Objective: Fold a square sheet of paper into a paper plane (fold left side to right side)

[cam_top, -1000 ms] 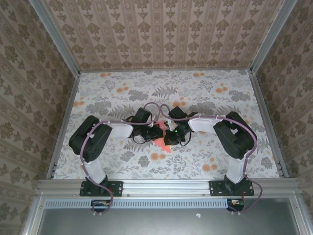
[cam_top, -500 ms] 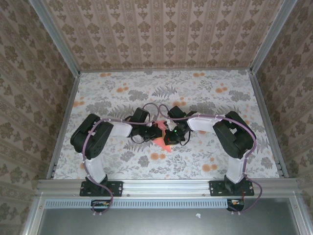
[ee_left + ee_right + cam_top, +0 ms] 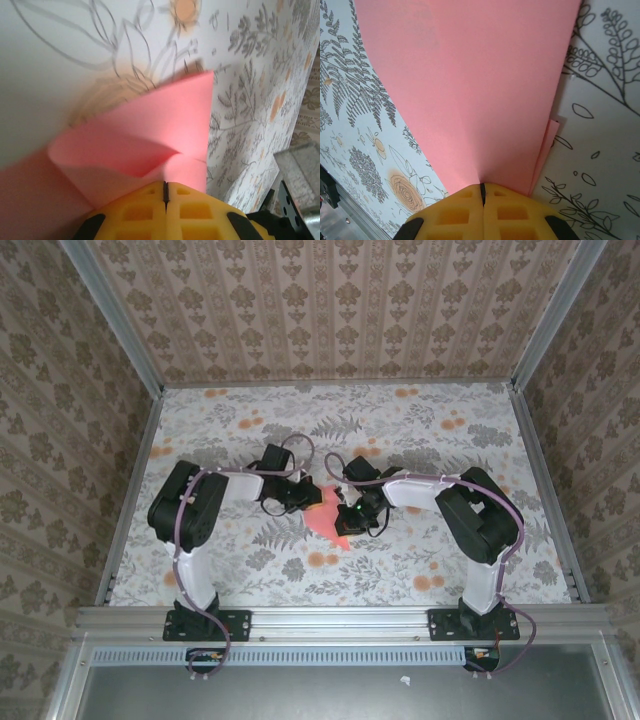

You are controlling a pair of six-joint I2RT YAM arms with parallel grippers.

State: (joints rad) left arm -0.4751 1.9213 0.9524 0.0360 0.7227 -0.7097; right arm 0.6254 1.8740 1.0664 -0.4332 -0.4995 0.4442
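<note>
The square sheet of paper (image 3: 325, 519), pink-red and partly folded over, lies mid-table between my two grippers. My left gripper (image 3: 303, 498) is at its left upper edge and my right gripper (image 3: 347, 517) at its right edge. In the left wrist view the paper (image 3: 165, 115) rises off the table with one flap curling over, and my left gripper (image 3: 165, 186) is shut with the paper running into its yellow tips. In the right wrist view the paper (image 3: 470, 90) puckers toward my shut right gripper (image 3: 482, 187), and a second layer's edge peeks out at the right.
The table (image 3: 450, 440) wears a floral cloth with orange flower prints. Patterned walls enclose it on three sides, with metal posts at the corners. An aluminium rail (image 3: 340, 621) runs along the near edge, where both arm bases stand.
My left arm has drawn back and to the left with the paper's edge, and more of the pink sheet now shows between the grippers. The right gripper has barely moved.
</note>
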